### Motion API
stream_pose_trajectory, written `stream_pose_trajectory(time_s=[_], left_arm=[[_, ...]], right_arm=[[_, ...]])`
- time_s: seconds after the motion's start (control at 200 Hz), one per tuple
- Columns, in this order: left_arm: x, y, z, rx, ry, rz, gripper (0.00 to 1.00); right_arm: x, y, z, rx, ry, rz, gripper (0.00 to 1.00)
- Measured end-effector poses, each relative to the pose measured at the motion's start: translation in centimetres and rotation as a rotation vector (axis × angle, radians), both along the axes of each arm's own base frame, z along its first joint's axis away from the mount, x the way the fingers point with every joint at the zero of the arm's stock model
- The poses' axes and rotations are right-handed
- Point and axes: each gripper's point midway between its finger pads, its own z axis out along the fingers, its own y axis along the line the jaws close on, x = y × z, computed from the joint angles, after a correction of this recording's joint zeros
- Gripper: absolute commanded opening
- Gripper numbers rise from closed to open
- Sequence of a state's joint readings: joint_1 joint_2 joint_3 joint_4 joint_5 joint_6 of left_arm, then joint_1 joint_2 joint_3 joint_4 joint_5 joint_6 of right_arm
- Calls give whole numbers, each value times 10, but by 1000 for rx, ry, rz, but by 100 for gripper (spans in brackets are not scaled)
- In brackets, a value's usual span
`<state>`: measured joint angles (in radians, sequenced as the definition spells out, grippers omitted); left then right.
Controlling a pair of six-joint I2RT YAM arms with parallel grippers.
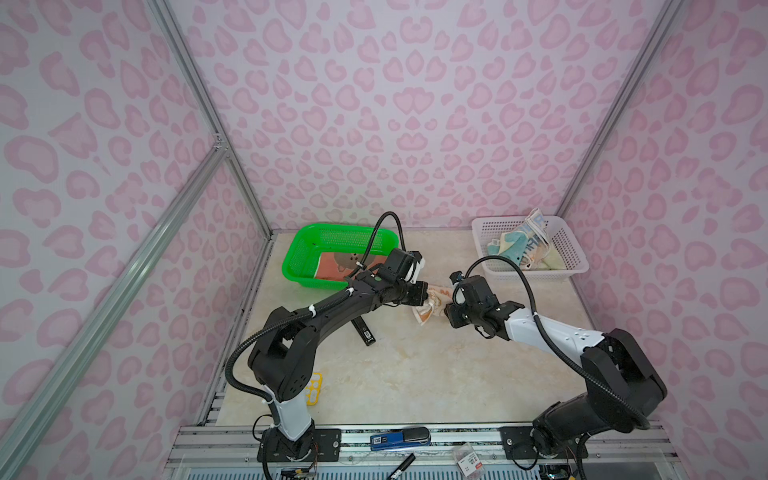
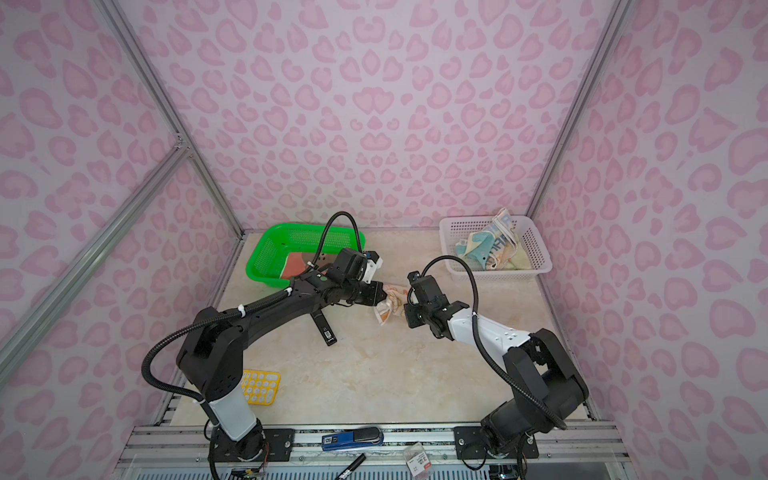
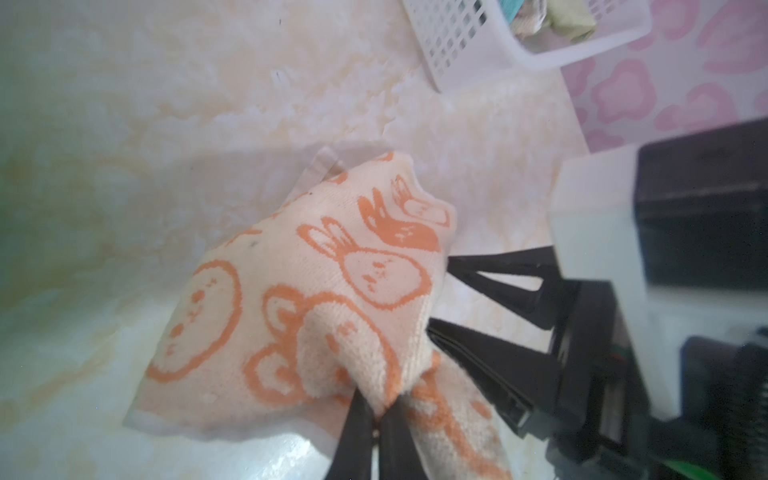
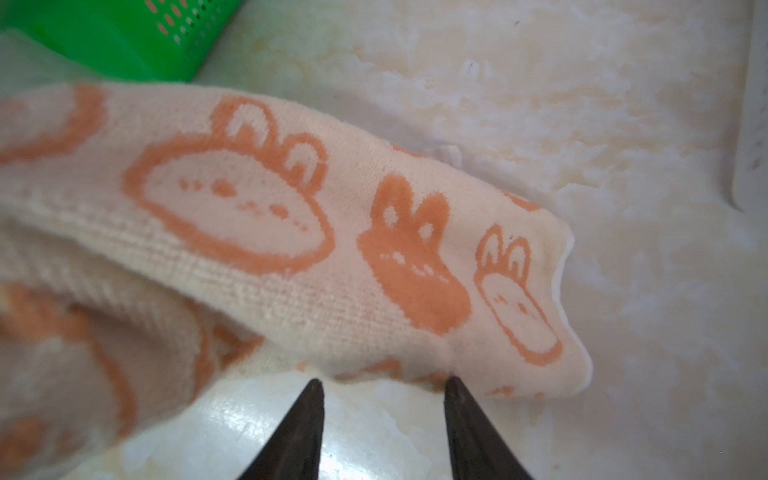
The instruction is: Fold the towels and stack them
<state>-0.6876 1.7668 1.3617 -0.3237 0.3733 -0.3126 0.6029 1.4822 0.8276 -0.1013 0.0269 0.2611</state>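
Marble tabletop point(image 1: 415, 374) partly under rabbit towel point(image 1: 430, 309)

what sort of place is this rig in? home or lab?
Probably a robot data-collection booth, not a home: aluminium extrusion frame holding pink printed wall panels, left arm and right arm bolted to a front rail, towels staged in a white basket.

My left arm point(image 1: 332, 308) is black, with a white shell above its base and a green dot point(image 1: 377, 280) near the wrist. My right arm point(image 1: 552, 332) has a white, screw-dotted forearm shell. Ribbed black cable point(image 1: 227, 370) trails each, white ties point(image 1: 311, 309) binding one. My right gripper point(image 4: 384, 379) ends in black wedges.
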Motion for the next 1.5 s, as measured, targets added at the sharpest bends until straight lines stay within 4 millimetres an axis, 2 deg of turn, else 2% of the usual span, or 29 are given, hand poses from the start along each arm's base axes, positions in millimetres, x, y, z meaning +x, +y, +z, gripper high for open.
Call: stream_pose_trajectory(time_s=[0.155,0.325,0.43,0.595,0.765,0.83,0.94,1.025,1.16,1.28,1.395,1.5], left_arm=[[8,-3,34,-54,-40,36,3],[13,-3,45,-78,-18,98,3],[17,-6,55,-108,-20,118,3],[18,-8,57,-126,-7,134,3],[16,-9,58,-130,-2,135,3],[15,-8,60,-134,-6,135,3],[12,-6,59,-137,-9,134,3],[11,-4,56,-130,-4,135,3],[11,-1,56,-120,-19,133,3],[11,4,52,-96,-39,131,3],[11,12,45,-59,-52,132,6],[15,22,44,-19,-98,137,13]], right_arm=[[-21,5,21,112,-55,47,41],[-44,23,43,215,-110,137,40],[-50,35,46,264,-114,170,40],[-39,45,40,301,-108,150,38],[-25,63,45,349,-124,158,33],[-19,68,49,363,-138,164,26],[-11,75,52,382,-147,163,6],[-10,77,52,389,-146,169,0],[-9,73,57,385,-160,166,0],[-7,61,71,351,-212,147,0],[-8,39,80,266,-260,111,0],[-6,7,88,139,-292,49,0]])
